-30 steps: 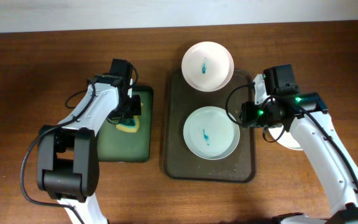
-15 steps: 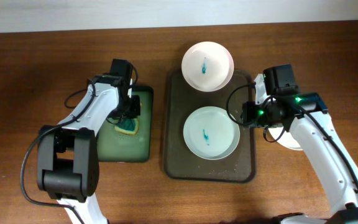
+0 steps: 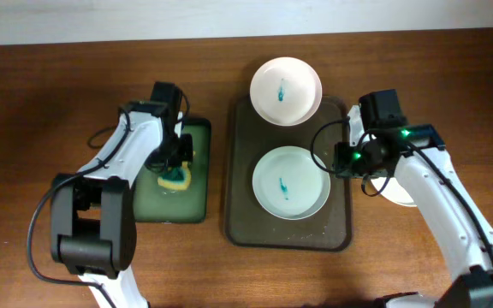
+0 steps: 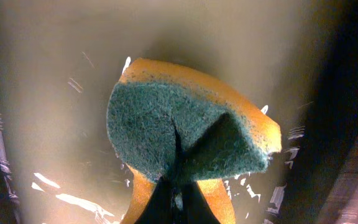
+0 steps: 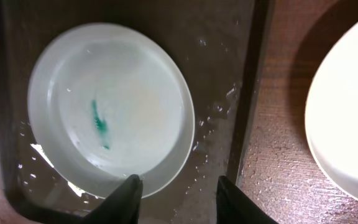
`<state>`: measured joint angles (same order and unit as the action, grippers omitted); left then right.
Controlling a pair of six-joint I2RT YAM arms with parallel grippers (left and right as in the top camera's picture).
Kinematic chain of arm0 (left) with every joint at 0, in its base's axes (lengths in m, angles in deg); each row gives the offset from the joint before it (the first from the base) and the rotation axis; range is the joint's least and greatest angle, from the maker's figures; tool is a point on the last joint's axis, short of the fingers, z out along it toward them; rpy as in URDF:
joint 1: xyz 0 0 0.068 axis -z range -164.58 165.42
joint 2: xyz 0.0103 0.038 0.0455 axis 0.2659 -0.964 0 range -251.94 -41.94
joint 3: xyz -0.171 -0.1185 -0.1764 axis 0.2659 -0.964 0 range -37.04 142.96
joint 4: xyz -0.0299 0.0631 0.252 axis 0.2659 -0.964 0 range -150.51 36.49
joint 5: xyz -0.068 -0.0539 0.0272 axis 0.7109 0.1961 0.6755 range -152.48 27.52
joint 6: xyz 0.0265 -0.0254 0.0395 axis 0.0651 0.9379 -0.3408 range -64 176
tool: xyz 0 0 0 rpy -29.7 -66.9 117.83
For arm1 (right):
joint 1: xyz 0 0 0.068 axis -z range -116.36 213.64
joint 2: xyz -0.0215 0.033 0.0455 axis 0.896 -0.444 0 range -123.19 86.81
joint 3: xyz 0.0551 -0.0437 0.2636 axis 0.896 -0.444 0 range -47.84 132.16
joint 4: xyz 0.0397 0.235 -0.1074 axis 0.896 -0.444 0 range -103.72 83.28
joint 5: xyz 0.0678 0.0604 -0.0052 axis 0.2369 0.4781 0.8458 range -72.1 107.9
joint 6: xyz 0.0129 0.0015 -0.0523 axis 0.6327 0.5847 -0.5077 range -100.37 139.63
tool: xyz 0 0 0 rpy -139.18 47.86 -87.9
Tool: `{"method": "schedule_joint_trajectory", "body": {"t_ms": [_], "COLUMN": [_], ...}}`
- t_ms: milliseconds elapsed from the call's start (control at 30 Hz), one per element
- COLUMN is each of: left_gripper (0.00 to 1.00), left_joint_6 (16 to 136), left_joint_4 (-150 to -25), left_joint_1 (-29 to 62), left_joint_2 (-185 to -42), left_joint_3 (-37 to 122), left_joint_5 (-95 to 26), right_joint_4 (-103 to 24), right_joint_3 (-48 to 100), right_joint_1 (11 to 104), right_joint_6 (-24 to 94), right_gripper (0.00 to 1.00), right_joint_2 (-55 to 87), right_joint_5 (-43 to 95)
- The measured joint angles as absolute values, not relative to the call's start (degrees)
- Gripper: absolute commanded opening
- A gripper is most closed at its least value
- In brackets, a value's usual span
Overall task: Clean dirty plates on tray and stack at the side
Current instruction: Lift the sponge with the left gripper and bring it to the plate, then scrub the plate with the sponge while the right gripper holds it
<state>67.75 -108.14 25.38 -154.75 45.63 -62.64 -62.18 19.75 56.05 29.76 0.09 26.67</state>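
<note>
Pinching the sponge (image 4: pixel 185 137) folded, your left jaws hold it at the liquid in the green tray (image 3: pixel 182 205), left of the tray (image 3: pixel 242 171), probably to wet it for wiping. Your right jaws stand apart over the edge of the smeared plate (image 5: pixel 110 106) in the tray's middle, seemingly to steady it. A second smeared plate (image 3: pixel 286 90) overhangs the tray's far rim. A third plate (image 5: pixel 347 124), showing no smear, lies on the worktop right of the tray.

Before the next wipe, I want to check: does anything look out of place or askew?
Yes. The far plate sits across the tray's far rim, partly outside it, unlike the near plate lying flat inside.
</note>
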Motion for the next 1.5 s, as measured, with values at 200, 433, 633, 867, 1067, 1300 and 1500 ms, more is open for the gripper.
{"method": "schedule_joint_trajectory", "body": {"t_ms": [200,433,633,867,1067,1300,1500], "left_gripper": [0.0,0.0,0.0,0.0,0.0,0.0,0.0], "left_joint_6": [67.53,67.51,67.51,67.53,67.51,67.75,73.83], "left_joint_4": [-109.03,-110.63,-111.18,-111.18,-112.62,-110.08,-101.73], "left_joint_1": [27.91,28.85,28.85,28.85,28.85,32.87,49.09], "left_joint_2": [-150.56,-150.56,-150.56,-150.56,-150.56,-150.56,-155.87], "left_joint_3": [52.54,52.54,52.54,52.54,54.4,55.44,55.75], "left_joint_5": [-61.79,-62.75,-62.93,-62.93,-61.37,-52.11,-49.37], "right_joint_4": [-61.94,-60.32,-57.51,-55.06,-55.28,-54.88,-54.86], "right_joint_3": [19.75,19.75,19.75,19.75,19.78,19.78,19.78], "right_joint_1": [56.05,56.05,56.05,56.05,56.05,56.05,56.05], "right_joint_6": [29.3,28.16,27.99,28.41,31.44,34.33,35.92], "right_gripper": [0.3,0.3,0.25,0.07,0.04,0.04,0.04], "right_joint_2": [-9.68,-17.75,-17.83,-20.26,-21.64,-21.77,-21.92], "right_joint_5": [26.5,26.52,26.52,26.52,27.66,30.72,31.77]}}
